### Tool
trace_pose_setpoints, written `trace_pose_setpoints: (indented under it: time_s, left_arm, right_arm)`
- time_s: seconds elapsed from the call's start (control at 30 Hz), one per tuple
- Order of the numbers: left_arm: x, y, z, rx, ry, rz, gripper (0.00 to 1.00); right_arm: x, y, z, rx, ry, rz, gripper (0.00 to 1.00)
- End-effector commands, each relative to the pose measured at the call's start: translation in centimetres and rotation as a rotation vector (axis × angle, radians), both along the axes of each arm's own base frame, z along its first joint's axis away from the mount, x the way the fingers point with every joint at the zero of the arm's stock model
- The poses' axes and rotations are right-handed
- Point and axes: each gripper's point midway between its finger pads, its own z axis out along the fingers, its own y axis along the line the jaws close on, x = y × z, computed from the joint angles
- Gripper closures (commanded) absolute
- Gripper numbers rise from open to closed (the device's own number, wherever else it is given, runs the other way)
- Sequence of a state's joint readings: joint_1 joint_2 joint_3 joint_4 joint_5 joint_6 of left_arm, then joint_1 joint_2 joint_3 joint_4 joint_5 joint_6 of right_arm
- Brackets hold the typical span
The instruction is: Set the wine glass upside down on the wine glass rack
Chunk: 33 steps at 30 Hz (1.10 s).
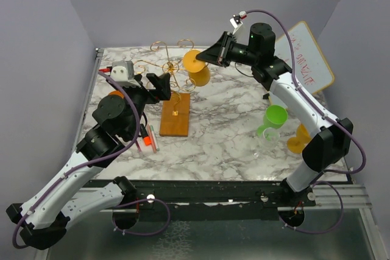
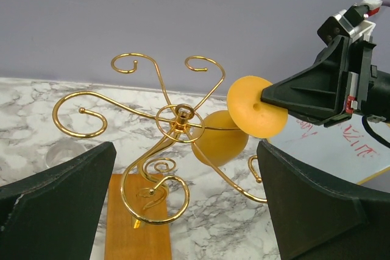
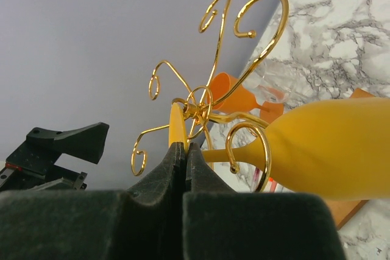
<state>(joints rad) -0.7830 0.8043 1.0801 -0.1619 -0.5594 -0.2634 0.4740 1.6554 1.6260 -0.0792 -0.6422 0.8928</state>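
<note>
Wine glass (image 2: 220, 145) foot clamped in right hand (image 2: 275, 97), bowl seemingly among rack (image 1: 175, 119) arms

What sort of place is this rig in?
Probably a lab test cell: plain lavender walls box in a marble-print table, left arm and right arm sit on a black rail, a whiteboard leans at right.

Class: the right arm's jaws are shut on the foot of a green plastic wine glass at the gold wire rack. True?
Not green: the right arm's jaws are shut on the foot of a yellow plastic wine glass at the gold wire rack (left wrist view).
</note>
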Motion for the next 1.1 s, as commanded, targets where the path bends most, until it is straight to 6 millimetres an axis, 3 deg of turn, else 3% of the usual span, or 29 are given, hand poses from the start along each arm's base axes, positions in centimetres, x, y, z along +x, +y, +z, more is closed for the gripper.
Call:
trace_pose_setpoints:
  time_s: [0.0, 0.3, 0.57, 0.93, 1.07]
  left_arm:
    - [0.2, 0.2, -0.4, 0.002, 0.002, 0.022, 0.01]
    - [0.2, 0.2, -0.1, 0.008, -0.005, 0.022, 0.01]
    - [0.3, 0.2, -0.1, 0.017, -0.009, 0.023, 0.01]
    - [0.4, -0.1, 0.0, 0.026, -0.015, 0.014, 0.01]
    - [0.4, -0.2, 0.0, 0.024, -0.017, 0.012, 0.01]
  right_arm:
    - [-1.1, -0.7, 0.4, -0.024, -0.007, -0.015, 0.99]
    - [-0.8, -2.4, 1.7, -0.018, -0.045, -0.142, 0.99]
    - [1.0, -4.4, 1.8, -0.054, -0.062, -0.307, 0.99]
    - [3.0, -2.3, 0.6, -0.063, -0.06, -0.243, 0.99]
    - [3.2, -1.8, 0.4, -0.069, -0.076, -0.212, 0.95]
